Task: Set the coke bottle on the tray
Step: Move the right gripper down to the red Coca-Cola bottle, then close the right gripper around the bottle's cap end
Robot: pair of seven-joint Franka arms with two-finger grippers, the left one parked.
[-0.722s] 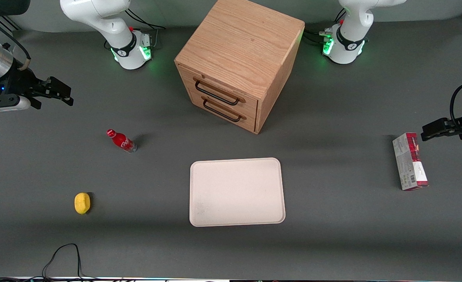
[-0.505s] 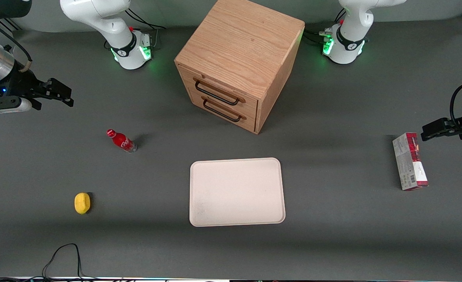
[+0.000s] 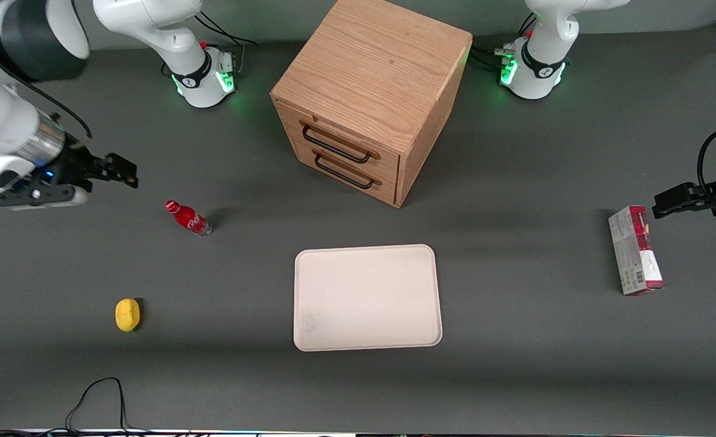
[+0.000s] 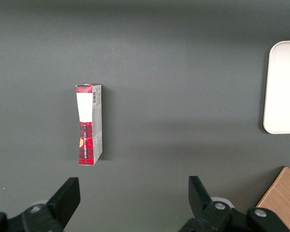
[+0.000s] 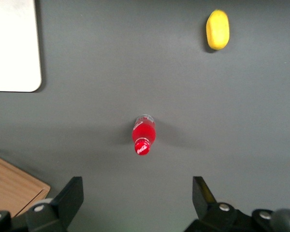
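The coke bottle (image 3: 188,218), tiny and red with a red cap and clear base, stands on the grey table toward the working arm's end; it also shows in the right wrist view (image 5: 143,135). The cream-white tray (image 3: 367,297) lies flat nearer the front camera than the wooden cabinet; one corner of it shows in the right wrist view (image 5: 14,46). My right gripper (image 3: 124,172) is open and empty, above the table, a little farther from the front camera than the bottle. In the right wrist view its fingers (image 5: 70,197) stand wide apart around bare table.
A wooden two-drawer cabinet (image 3: 367,100) stands farther back than the tray. A yellow lemon (image 3: 127,315) lies nearer the front camera than the bottle. A red-and-white carton (image 3: 634,250) lies toward the parked arm's end. A black cable (image 3: 94,397) loops at the front edge.
My right gripper has moved toward the bottle and a little nearer the front camera. The bottle, tray and lemon have not moved.
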